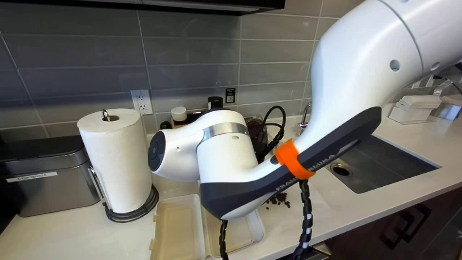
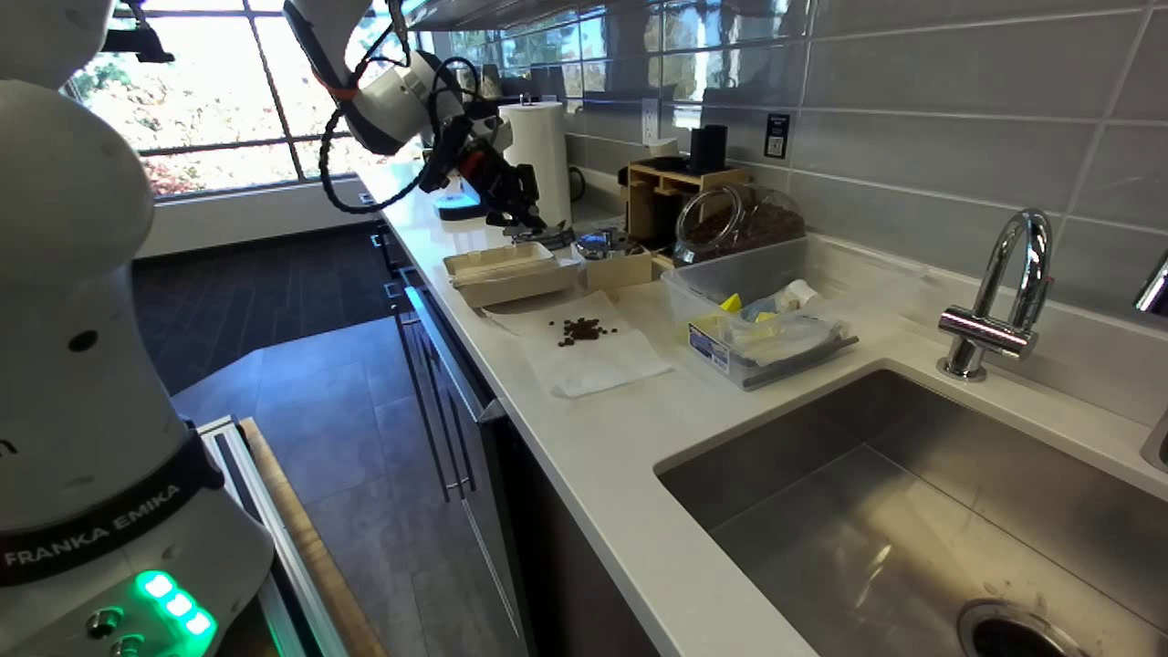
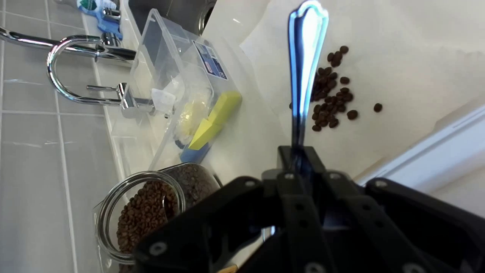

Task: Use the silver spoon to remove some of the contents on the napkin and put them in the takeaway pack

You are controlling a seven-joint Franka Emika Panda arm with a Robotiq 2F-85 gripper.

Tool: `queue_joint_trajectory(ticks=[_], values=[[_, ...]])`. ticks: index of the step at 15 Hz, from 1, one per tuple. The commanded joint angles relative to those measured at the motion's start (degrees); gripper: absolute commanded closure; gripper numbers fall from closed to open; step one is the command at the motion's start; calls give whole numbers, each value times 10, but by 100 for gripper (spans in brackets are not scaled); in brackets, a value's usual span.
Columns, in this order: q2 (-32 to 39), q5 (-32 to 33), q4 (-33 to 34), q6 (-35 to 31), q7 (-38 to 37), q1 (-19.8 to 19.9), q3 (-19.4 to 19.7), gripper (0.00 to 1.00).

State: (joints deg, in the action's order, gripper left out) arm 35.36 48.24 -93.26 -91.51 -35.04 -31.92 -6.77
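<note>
My gripper (image 3: 299, 155) is shut on the silver spoon (image 3: 307, 49). The handle points away from the fingers; the bowl end is hidden by the jaws. In an exterior view my gripper (image 2: 522, 214) is beyond the takeaway pack (image 2: 511, 292), in front of the paper towel roll. The pack lies open, also seen in an exterior view (image 1: 180, 224) and at the right of the wrist view (image 3: 435, 159). The contents, dark beans (image 2: 584, 330), lie scattered on the white napkin (image 2: 611, 370) beside the pack. Beans also show in the wrist view (image 3: 329, 102), partly behind the handle.
A paper towel roll (image 1: 115, 162) and a steel bin (image 1: 50, 180) stand near the pack. A clear plastic tub (image 2: 730, 301), a jar of beans (image 3: 147, 216) and a wooden organizer (image 2: 652, 205) line the wall. The sink (image 2: 876, 511) and faucet (image 2: 995, 301) are past the napkin.
</note>
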Motion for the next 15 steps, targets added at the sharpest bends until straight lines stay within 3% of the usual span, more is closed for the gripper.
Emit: queue_joint_trajectory(ticks=[1, 4, 7, 9, 15], values=[[-18, -68, 2, -21, 12, 49, -27, 98], [-73, -136, -68, -59, 26, 94, -27, 98], [-112, -195, -130, -145, 49, 141, -16, 98], [-134, -226, -179, -230, 66, 173, -3, 98], [-150, -267, -302, -511, 101, 311, -29, 98]])
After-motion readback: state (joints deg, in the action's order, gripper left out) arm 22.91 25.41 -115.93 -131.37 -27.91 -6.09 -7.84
